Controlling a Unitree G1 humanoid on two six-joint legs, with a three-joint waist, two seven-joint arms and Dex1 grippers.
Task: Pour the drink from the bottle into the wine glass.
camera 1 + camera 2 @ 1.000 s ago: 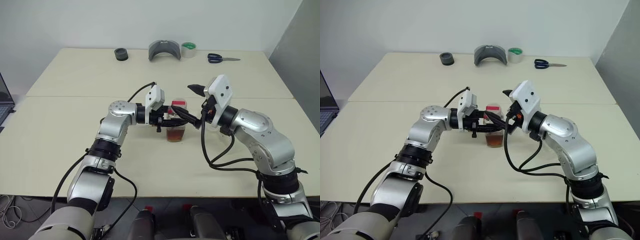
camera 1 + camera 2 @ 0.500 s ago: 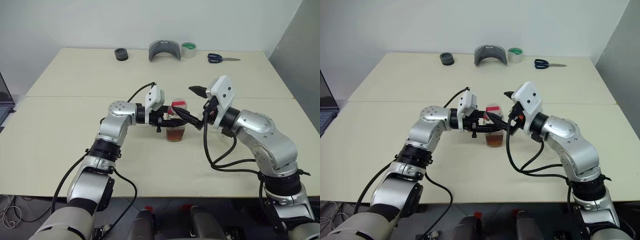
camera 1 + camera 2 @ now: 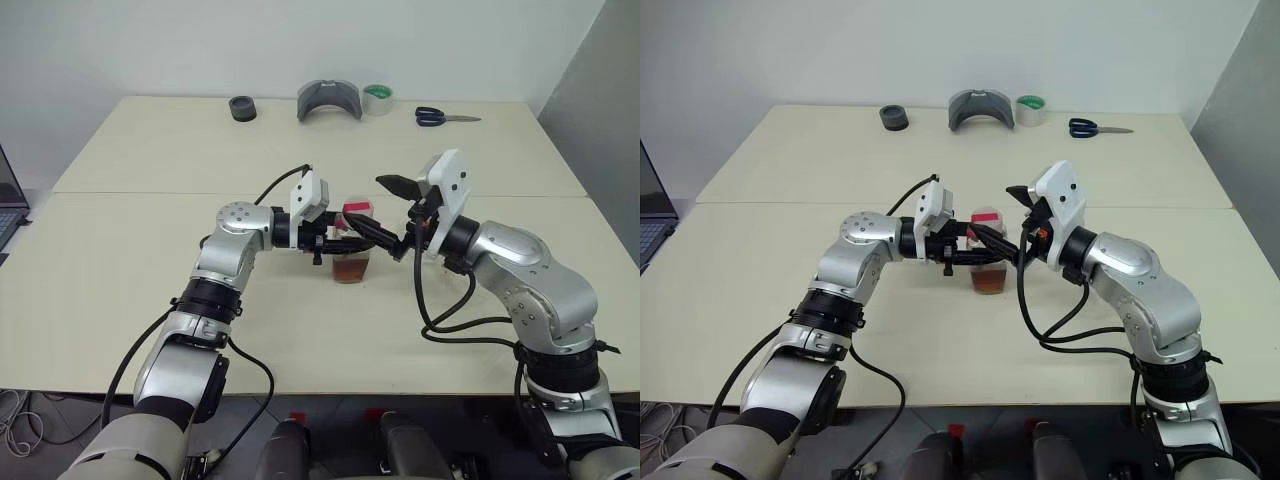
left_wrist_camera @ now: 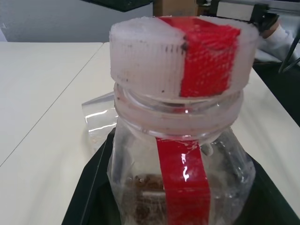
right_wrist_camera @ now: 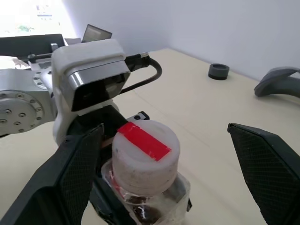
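- The table (image 3: 150,300) is pale cream, made of two tops with a seam running across, set against a plain white wall.
- Along its far edge lie a black ring (image 3: 242,108), a grey curved piece (image 3: 329,100), a roll of tape (image 3: 377,98) and blue-handled scissors (image 3: 440,116). A laptop (image 3: 8,215) edge shows at the left.
- The bottle (image 3: 352,250) stands upright near the middle of the table, between the two arms.
- It is clear plastic, with a whitish cap (image 5: 145,152) crossed by a red strip that also runs down its side.
- The drink (image 3: 350,270) is amber and fills only the bottom.
- The left gripper (image 3: 345,243) is clamped on the bottle's body.
- The right gripper (image 5: 173,159) stands wide, its fingers (image 5: 269,161) either side of the cap, not touching.
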